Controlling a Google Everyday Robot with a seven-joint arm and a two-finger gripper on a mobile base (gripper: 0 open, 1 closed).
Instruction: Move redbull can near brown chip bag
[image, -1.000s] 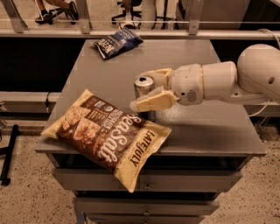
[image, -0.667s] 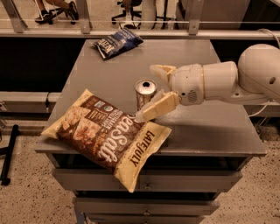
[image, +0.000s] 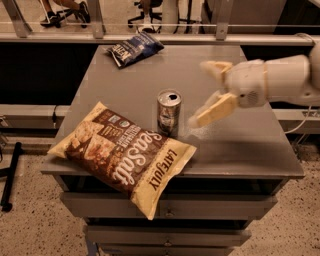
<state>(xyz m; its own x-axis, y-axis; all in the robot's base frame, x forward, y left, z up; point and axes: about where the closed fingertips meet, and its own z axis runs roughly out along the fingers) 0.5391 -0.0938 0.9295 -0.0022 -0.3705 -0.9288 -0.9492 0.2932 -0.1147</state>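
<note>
Brown bag (image: 122, 157) lies up front. Can (image: 169, 113) stands upright just behind the bag's right edge. Gripper (image: 200, 93) hangs right of the bag, spread wide, holding nothing. Placing looks done; next calls for a clean retreat. Blue bag (image: 135, 48) sits far behind.

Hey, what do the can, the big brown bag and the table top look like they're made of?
The redbull can looks metal, probably aluminium: shiny silver top. The brown chip bag is likely plastic film: crinkled, printed lettering. The table seems grey painted metal, matte, though that's uncertain. The gripper hangs open beside the can, not touching it.
</note>
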